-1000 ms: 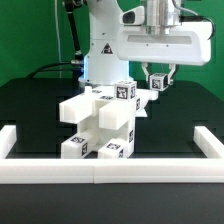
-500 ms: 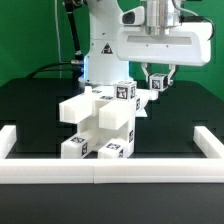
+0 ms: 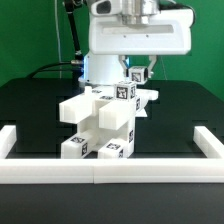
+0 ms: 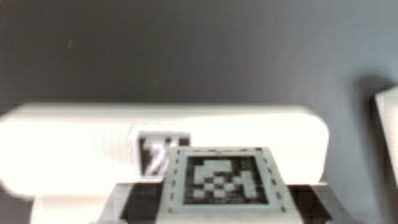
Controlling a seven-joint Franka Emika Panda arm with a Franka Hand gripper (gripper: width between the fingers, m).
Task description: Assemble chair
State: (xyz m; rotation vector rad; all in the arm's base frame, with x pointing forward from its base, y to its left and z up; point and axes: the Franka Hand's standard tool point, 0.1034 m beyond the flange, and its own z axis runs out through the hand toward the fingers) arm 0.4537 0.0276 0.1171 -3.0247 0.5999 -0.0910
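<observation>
Pincer (image 3: pixel 138 72) nearly closed, gripping a small tagged white part (image 4: pixel 217 178) above and behind the chair (image 3: pixel 100 122), likely staged for insertion. Chair sits mid-tabletop (image 3: pixel 30 110), partly assembled, long axis roughly level, tagged faces toward the camera. Part's own orientation unclear, though it's visible between the fingers.

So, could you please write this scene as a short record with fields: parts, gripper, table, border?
parts: chair, chunky white tagged blocks joined in one cluster on the table
gripper: gripper, shut on a small tagged part, behind the cluster
table: black table
border: white border rail along the front and both sides
</observation>
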